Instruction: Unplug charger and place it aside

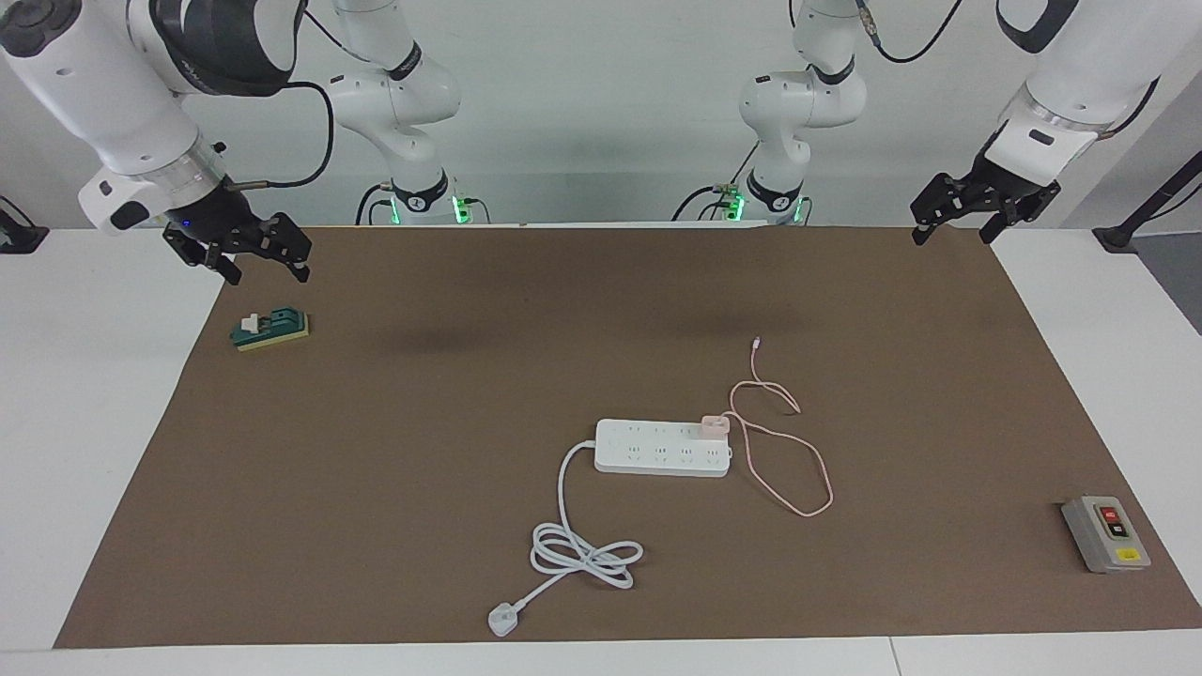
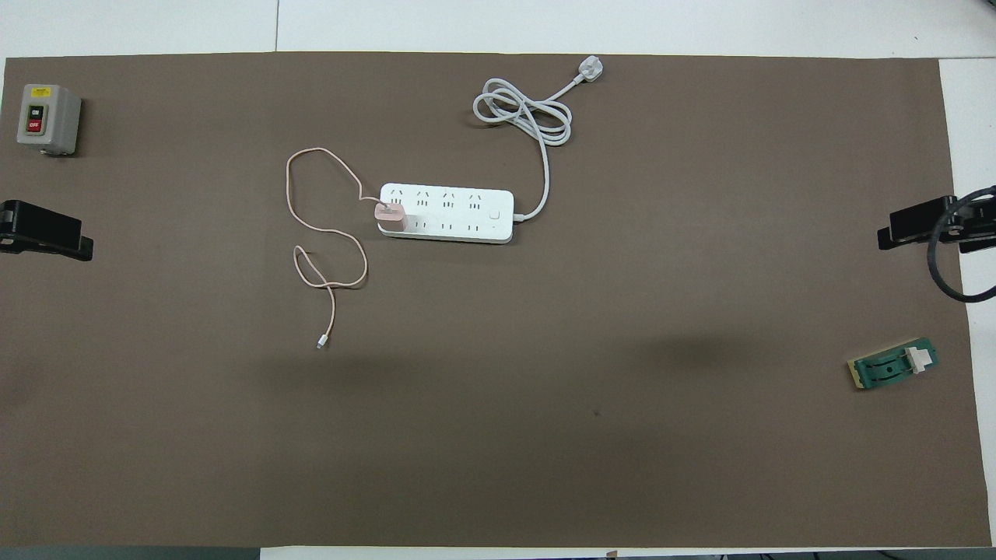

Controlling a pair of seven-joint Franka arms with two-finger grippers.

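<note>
The pale pink charger [image 1: 715,425] is plugged into the white power strip [image 1: 662,449], at the strip's end toward the left arm's end of the table. It also shows in the overhead view [image 2: 390,216]. Its thin pink cable [image 1: 793,474] lies in loose loops on the mat beside the strip. The strip's thick white cord [image 1: 582,554] coils farther from the robots. My left gripper [image 1: 956,235] hangs open and empty over the mat's edge at the left arm's end. My right gripper [image 1: 266,274] hangs open and empty over the mat's edge at the right arm's end.
A brown mat [image 1: 423,394] covers the table. A grey on/off switch box [image 1: 1105,533] stands at the left arm's end, farther from the robots. A small green switch block [image 1: 270,329] lies below the right gripper.
</note>
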